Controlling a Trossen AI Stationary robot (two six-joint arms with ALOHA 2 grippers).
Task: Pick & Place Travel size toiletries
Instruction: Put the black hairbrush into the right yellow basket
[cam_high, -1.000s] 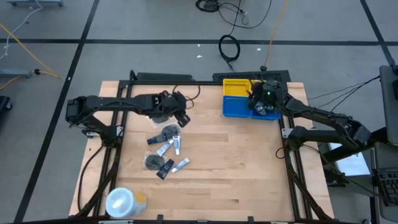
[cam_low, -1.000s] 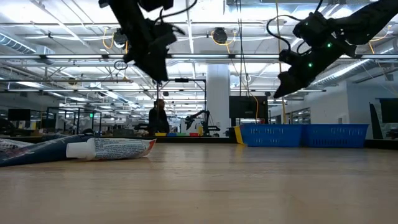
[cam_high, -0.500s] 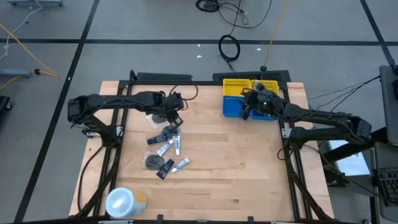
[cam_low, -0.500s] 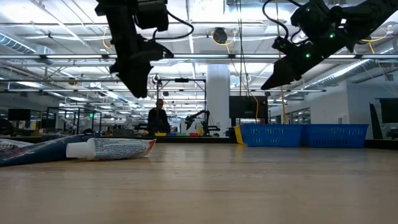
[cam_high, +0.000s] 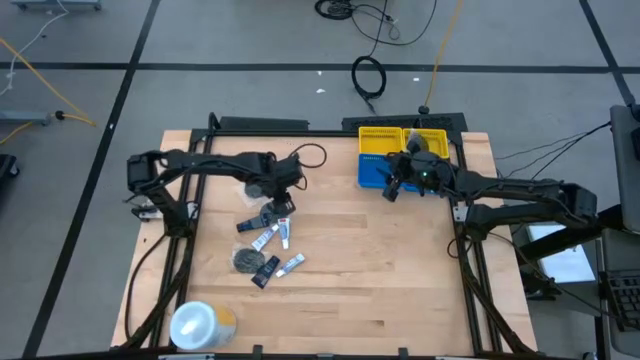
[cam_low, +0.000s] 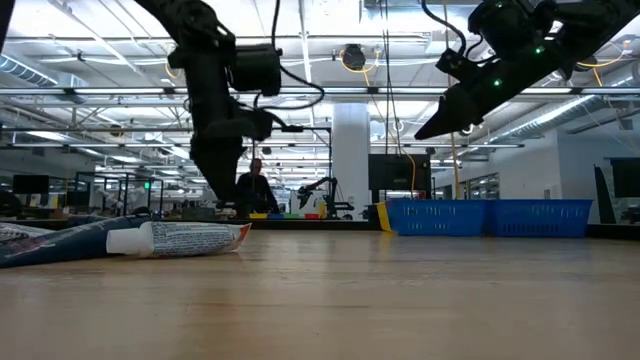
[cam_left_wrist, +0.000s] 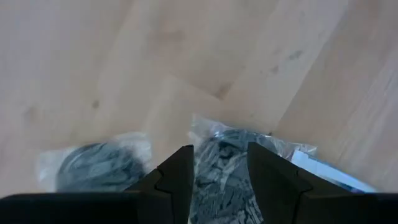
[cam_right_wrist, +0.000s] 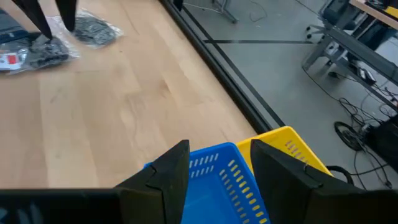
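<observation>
Left end effector low over the toiletry packets, right end effector above the bins

The left end effector (cam_high: 281, 205) hangs with its fingers parted and empty just above a clear packet of dark grey pieces (cam_left_wrist: 227, 165), another such packet (cam_left_wrist: 93, 167) beside it. The remaining travel size toiletries (cam_high: 268, 240) lie clustered on the wooden counter (cam_high: 380, 270). The right end effector (cam_high: 391, 190), fingers apart and holding nothing, hovers at the blue bin (cam_right_wrist: 214, 180), next to the yellow bin (cam_right_wrist: 292, 149).
</observation>
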